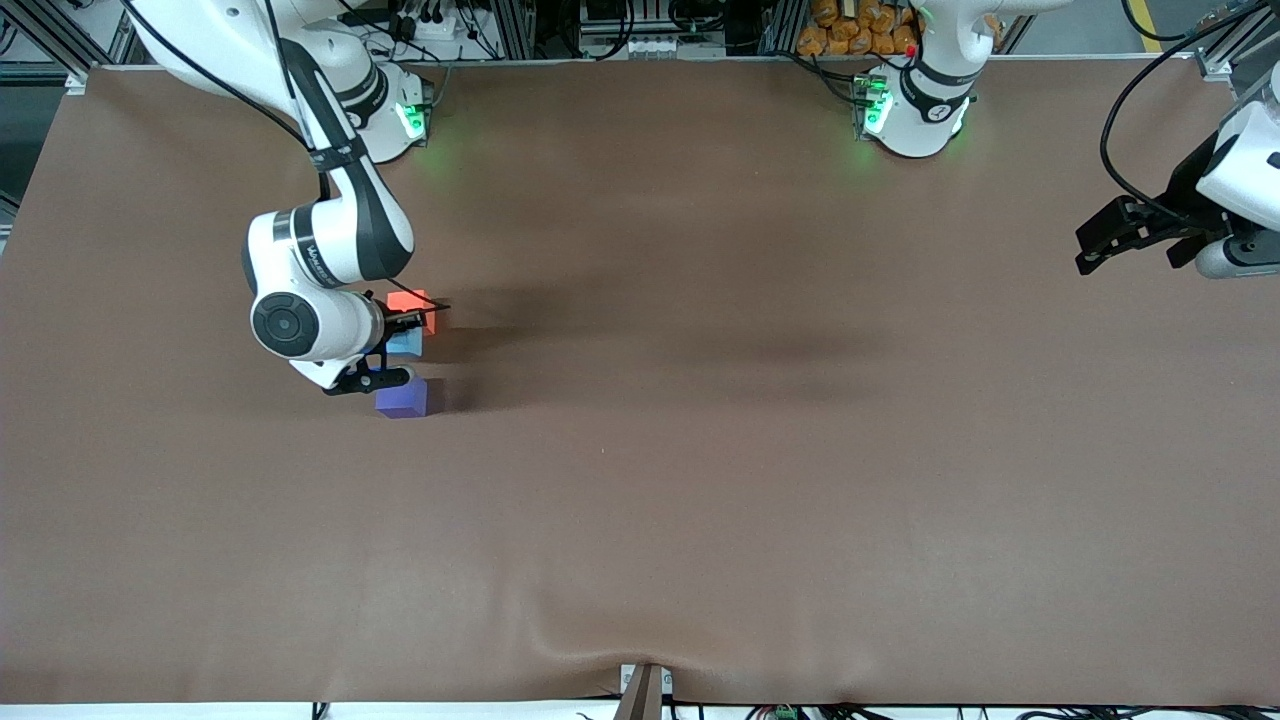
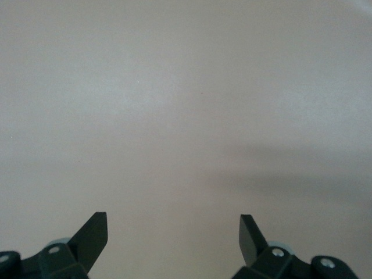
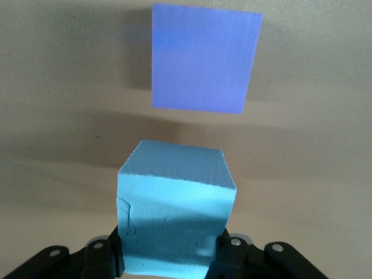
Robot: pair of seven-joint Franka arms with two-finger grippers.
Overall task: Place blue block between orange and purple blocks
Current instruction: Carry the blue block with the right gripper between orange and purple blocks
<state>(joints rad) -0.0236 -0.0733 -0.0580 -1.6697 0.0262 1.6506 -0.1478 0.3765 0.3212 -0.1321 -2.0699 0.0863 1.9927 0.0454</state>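
The light blue block (image 1: 406, 343) sits between the orange block (image 1: 411, 303) and the purple block (image 1: 404, 397) toward the right arm's end of the table. My right gripper (image 1: 398, 348) is shut on the blue block (image 3: 174, 209), its jaws pressed against two opposite sides. The purple block (image 3: 202, 58) shows just past it in the right wrist view. The orange block is out of that view. My left gripper (image 1: 1110, 240) waits open in the air over the left arm's end of the table, nothing between its fingers (image 2: 93, 235).
Brown cloth (image 1: 700, 480) covers the whole table. The two arm bases (image 1: 915, 110) stand along the edge farthest from the front camera. A small bracket (image 1: 645, 690) sticks up at the nearest edge.
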